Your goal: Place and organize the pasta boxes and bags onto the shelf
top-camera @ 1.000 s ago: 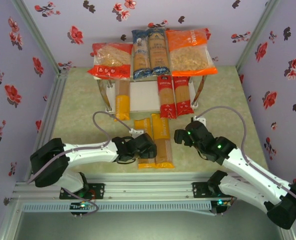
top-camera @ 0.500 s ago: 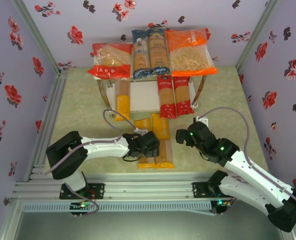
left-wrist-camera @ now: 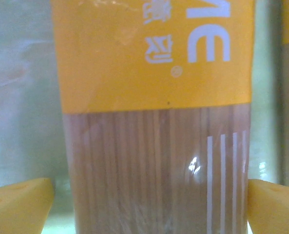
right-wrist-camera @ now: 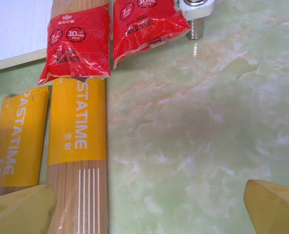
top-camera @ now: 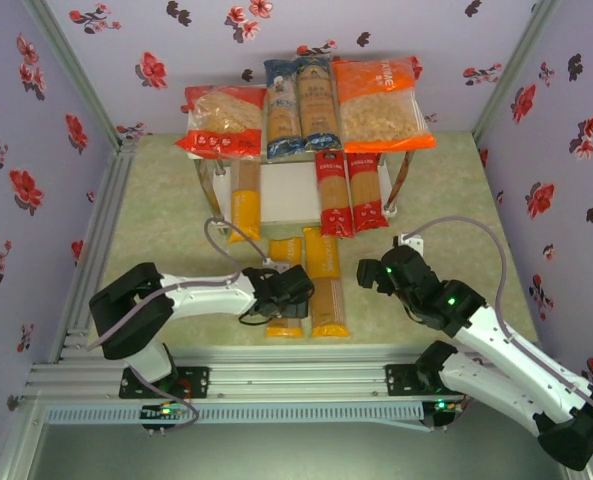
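left hand (top-camera: 292, 290) released, fingers (left-wrist-camera: 17, 204) straddling yellow spaghetti pack (left-wrist-camera: 154, 122) flat on counter (right-wrist-camera: 207, 122) before shelf (top-camera: 286, 195), beside second yellow pack (top-camera: 326, 290). right hand (right-wrist-camera: 149, 207) released, empty, above counter near red packs (right-wrist-camera: 78, 44).

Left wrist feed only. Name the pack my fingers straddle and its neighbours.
Observer: The left gripper, open, straddles the left yellow-orange spaghetti pack; a second yellow-orange pack lies beside it on the green table.
Operator: Report the right gripper.
Observer: Open, over the table right of that second pack.
Operator: Now the shelf.
Observer: The white two-tier shelf's upper tier carries a red-ended clear bag, two blue packs and an orange bag.
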Controlling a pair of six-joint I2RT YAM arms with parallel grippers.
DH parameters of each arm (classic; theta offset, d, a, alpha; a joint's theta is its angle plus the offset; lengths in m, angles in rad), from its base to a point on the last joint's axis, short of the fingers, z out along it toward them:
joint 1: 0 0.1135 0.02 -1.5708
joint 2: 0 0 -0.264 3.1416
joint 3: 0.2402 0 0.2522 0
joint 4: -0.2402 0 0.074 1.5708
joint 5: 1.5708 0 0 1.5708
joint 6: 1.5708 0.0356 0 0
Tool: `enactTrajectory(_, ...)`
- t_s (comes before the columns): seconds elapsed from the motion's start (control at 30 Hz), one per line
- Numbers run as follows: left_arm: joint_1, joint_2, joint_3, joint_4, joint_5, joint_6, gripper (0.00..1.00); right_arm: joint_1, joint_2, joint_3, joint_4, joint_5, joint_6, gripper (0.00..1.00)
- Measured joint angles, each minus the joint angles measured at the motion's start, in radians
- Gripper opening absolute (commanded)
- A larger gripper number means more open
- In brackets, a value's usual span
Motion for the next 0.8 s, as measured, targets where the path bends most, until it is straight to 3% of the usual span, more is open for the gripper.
enactTrajectory(0.2,0.021,-0.079,-0.057,-0.058,-0.014,0.024,1.00,0.000,0.003,0.000,0.000,0.000,0.000,0.99)
enactTrajectory(0.43,0.024,-0.012,0.005,-0.067,-0.009,0.121,0.99,0.000,0.020,0.000,0.000,-0.001,0.000,0.99)
enactTrajectory(0.53,0.024,0.048,0.051,-0.078,-0.006,0.163,0.91,0.000,0.019,0.000,0.000,0.000,0.001,0.99)
enactTrajectory(0.8,0.024,0.070,0.082,-0.098,0.018,0.222,0.50,0.000,-0.015,0.000,-0.023,0.011,0.012,0.99)
